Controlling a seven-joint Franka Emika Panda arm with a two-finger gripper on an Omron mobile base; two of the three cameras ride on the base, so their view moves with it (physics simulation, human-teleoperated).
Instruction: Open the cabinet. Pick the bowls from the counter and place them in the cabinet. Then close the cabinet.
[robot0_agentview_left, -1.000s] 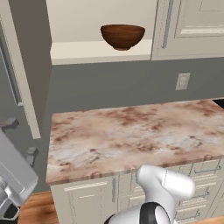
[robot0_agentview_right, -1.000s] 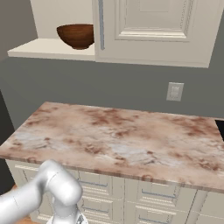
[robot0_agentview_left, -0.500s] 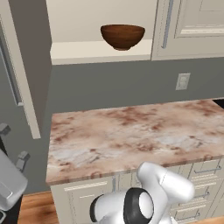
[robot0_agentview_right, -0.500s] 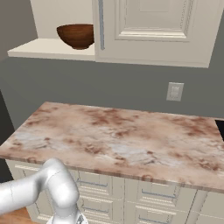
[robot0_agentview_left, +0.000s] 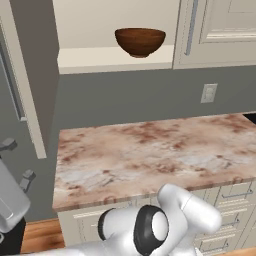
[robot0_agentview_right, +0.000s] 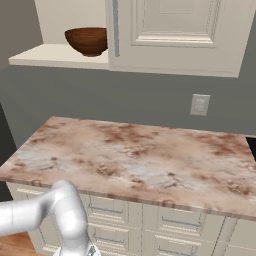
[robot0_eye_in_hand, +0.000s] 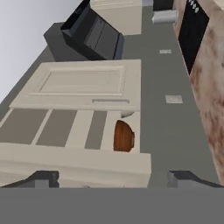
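Bowls: we see one glossy, round, reddish-brown wooden bowl (robot0_agentview_left: 140, 41) at the cabinet (robot0_agentview_left: 112, 57) shelf's front edge (marbled counter (robot0_agentview_left: 150, 150) below); gripper (robot0_eye_in_hand: 113, 177) jaws spread wide, holding nothing.

The arm (robot0_agentview_left: 170, 220) is glossy white, built of rounded, tube-like links with smooth bulging elbows. At about 6 o'clock in the left base view, 1 joint shows a round white cap ringed in black. The 2 fingertips (robot0_eye_in_hand: 43, 178) are small, blocky and dark grey.
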